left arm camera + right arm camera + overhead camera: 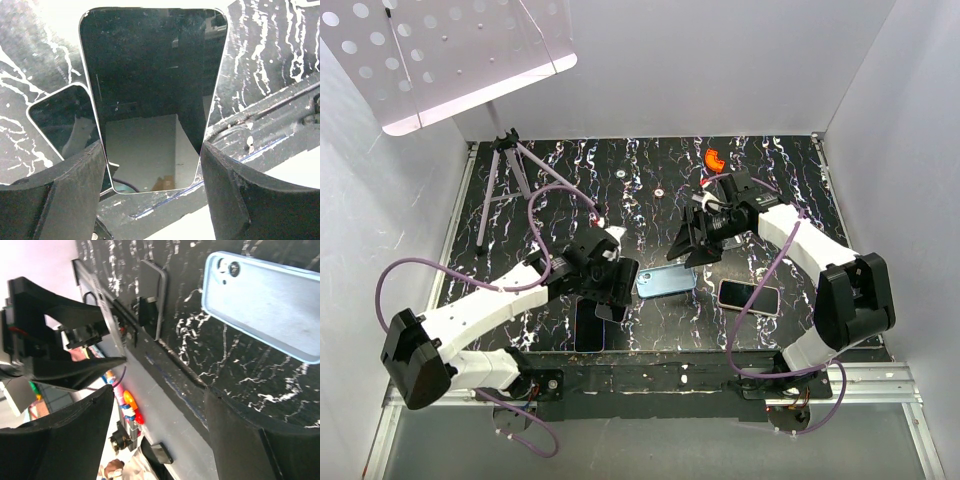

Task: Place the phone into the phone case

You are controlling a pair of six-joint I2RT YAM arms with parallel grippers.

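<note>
The phone [150, 75] sat between the fingers of the left gripper [152, 152], which were clamped across its 2 long edges near the lower end. Its dark screen faced the wrist camera and it was raised off the table [790, 180]. The right gripper [698, 243] hung with its jaws wide apart and nothing in them, just beyond the phone case [666, 281], a pale blue shell lying flat between the 2 arms.

I judged the phone stiff, fairly dense and slick, with a glass face and a smooth rim, so it could pivot or slide in a light pinch. Holding across the width, as here, seemed safest. The case I took for light and somewhat flexible, likely to skate unless pinned at a rim.

2 other handsets lay about: a dark one [60, 122] beside the held phone, and one with a pinkish rim [748, 296] right of the case. I could read no brand, label or writing anywhere.
</note>
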